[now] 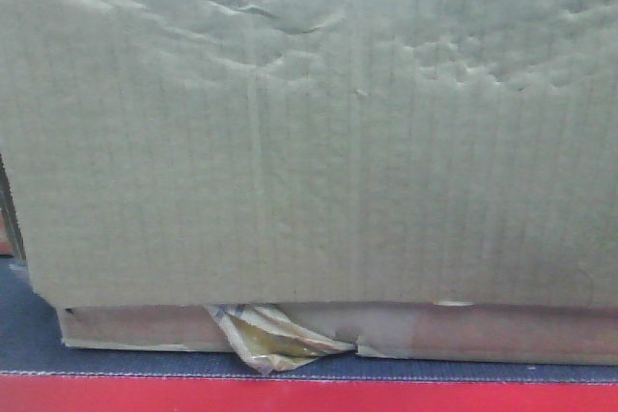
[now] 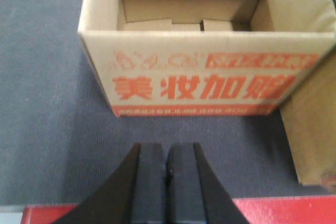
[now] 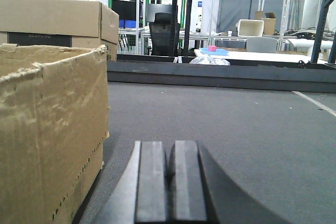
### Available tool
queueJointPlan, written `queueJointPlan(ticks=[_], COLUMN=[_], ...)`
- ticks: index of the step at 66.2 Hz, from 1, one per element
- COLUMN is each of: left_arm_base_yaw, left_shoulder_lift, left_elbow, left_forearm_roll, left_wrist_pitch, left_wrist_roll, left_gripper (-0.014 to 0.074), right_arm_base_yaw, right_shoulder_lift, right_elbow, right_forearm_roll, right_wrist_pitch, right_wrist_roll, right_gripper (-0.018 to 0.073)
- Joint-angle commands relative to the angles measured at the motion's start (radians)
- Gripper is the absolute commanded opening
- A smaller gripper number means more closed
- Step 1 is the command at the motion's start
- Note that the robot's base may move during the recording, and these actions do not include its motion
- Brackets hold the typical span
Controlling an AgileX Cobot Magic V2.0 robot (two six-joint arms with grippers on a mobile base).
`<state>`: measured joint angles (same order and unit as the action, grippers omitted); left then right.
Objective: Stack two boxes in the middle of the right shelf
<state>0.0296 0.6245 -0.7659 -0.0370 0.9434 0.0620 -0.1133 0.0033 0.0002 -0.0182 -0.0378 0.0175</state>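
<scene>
A wide tan cardboard box (image 1: pixel 309 132) with a wrinkly face fills the front view, and a ragged yellowish tape flap (image 1: pixel 275 340) hangs at its bottom edge. It stands on the dark grey tabletop (image 1: pixel 29 335). In the right wrist view a worn tan box (image 3: pixel 47 129) stands just left of my right gripper (image 3: pixel 169 144), which is shut and empty low over the table. My left gripper (image 2: pixel 167 148) is shut with nothing in it near the table's red edge (image 2: pixel 283 211), in front of an open-top carton with orange print (image 2: pixel 199 66). The shelf is out of view.
A plain box side (image 2: pixel 310 129) stands right of the printed carton. Another brown box (image 3: pixel 58 19) sits behind the worn one. The table's raised far rim (image 3: pixel 220 74) runs across, with desks, a chair and metal frames beyond it.
</scene>
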Motion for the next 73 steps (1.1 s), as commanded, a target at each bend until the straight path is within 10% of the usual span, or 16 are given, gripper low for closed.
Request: queueJointPlan(ticks=[1, 52, 73], left_arm_base_yaw=[-0.005, 0.148, 0.146], left_shoulder_lift=[0.070, 0.828, 0.913], left_elbow=[-0.041, -0.683, -0.683], left_forearm_roll=[-0.006, -0.035, -0.023], left_wrist_pitch=[-0.077, 0.129, 0.137], left_wrist_roll=[0.007, 0.171, 0.173], left_gripper=[-0.0101, -0.0097, 0.0329], right_arm_base_yaw=[-0.005, -0.005, -0.005], right_shoulder_lift=[-0.003, -0.003, -0.003], right_elbow=[0.000, 0.000, 0.000], right_forearm_roll=[0.006, 0.006, 0.006], right_wrist_pitch=[-0.015, -0.015, -0.015], right_wrist_roll=[-0.001, -0.001, -0.001], right_gripper=[-0.0163, -0.0163, -0.0163])
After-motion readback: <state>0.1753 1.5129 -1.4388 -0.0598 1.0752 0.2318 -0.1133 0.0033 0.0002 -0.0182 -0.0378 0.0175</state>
